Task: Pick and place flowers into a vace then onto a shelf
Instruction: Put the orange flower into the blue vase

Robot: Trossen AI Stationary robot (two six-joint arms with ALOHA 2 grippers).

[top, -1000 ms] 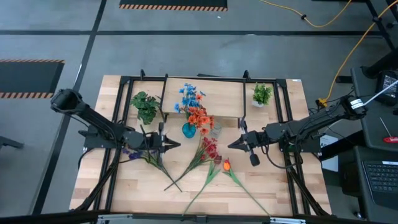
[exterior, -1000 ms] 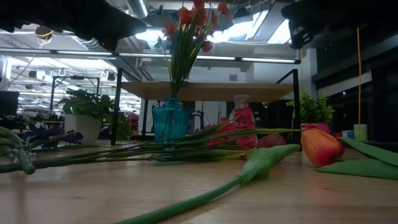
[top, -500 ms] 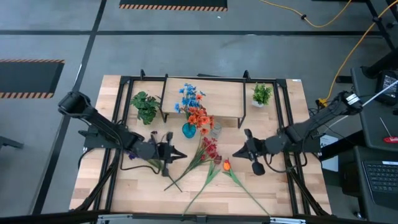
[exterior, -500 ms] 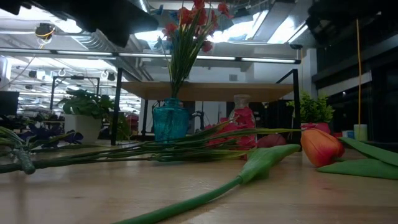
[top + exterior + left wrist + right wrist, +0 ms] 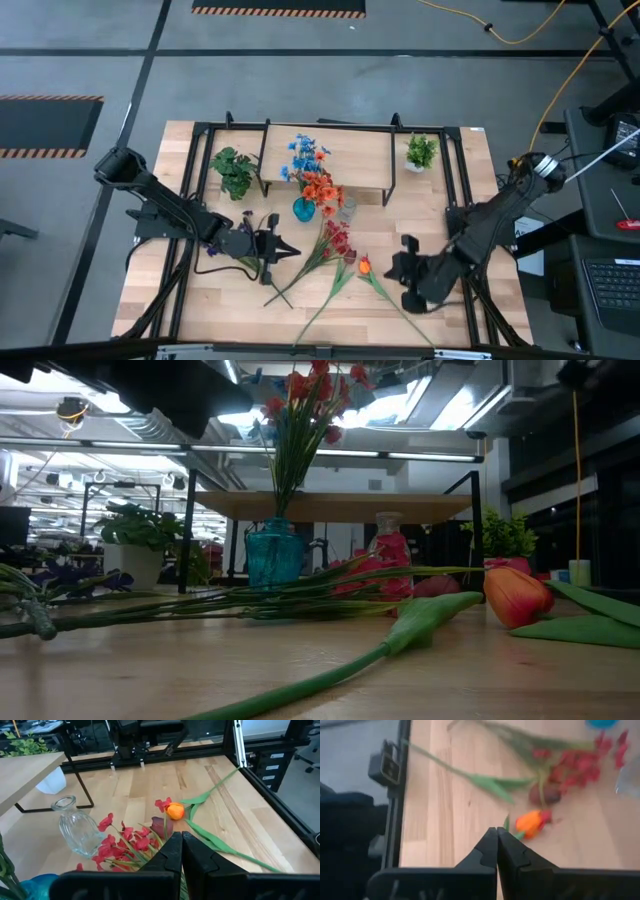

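Note:
A blue vase [image 5: 302, 209] stands on the table in front of the shelf [image 5: 350, 158] and holds blue and orange flowers [image 5: 312, 172]. Red flowers [image 5: 336, 240] and an orange tulip [image 5: 364, 266] lie flat on the wood, their stems running toward the near edge. Purple flowers [image 5: 214, 247] lie partly under the left arm. My left gripper [image 5: 293, 250] is shut above the stems left of the red flowers; its wrist view shows the tulip [image 5: 175, 811] ahead. My right gripper [image 5: 393, 268] is shut just right of the tulip [image 5: 532, 822] and touches nothing.
A clear glass vase [image 5: 347, 210] stands beside the blue one. Two potted plants [image 5: 235, 172] [image 5: 421, 152] sit at the shelf's ends. A black frame [image 5: 463, 200] borders the table. Bare wood lies along the near edge.
My right gripper has swung toward the near edge, ending beside the tulip, still shut. My left gripper moved a little toward the near edge and the right early on, then held still. The flowers have not moved.

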